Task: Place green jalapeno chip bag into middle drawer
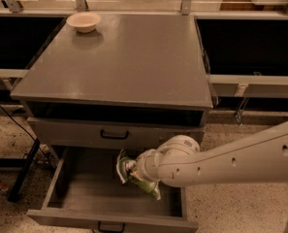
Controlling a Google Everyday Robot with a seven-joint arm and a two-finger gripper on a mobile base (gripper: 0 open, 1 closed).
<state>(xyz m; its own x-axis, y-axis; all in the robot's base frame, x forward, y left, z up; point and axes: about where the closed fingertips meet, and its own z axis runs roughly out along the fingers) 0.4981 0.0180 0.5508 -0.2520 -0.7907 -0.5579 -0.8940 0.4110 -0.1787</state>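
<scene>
The green jalapeno chip bag (123, 167) is crinkled, green with a white panel. My gripper (131, 169) is shut on it and holds it inside the pulled-out middle drawer (80, 191), over the right part of its grey floor. The bag's lower end (149, 187) hangs down toward the floor; I cannot tell whether it touches. The white arm reaches in from the right and hides most of the fingers. The drawer's black pull handle (109, 227) shows at the bottom edge.
A beige bowl (83, 21) stands at the back left of the grey cabinet top (134, 67). The closed drawer front (114, 134) with a black handle is just above the gripper. Black cables and a stand leg (22, 171) lie on the floor at left.
</scene>
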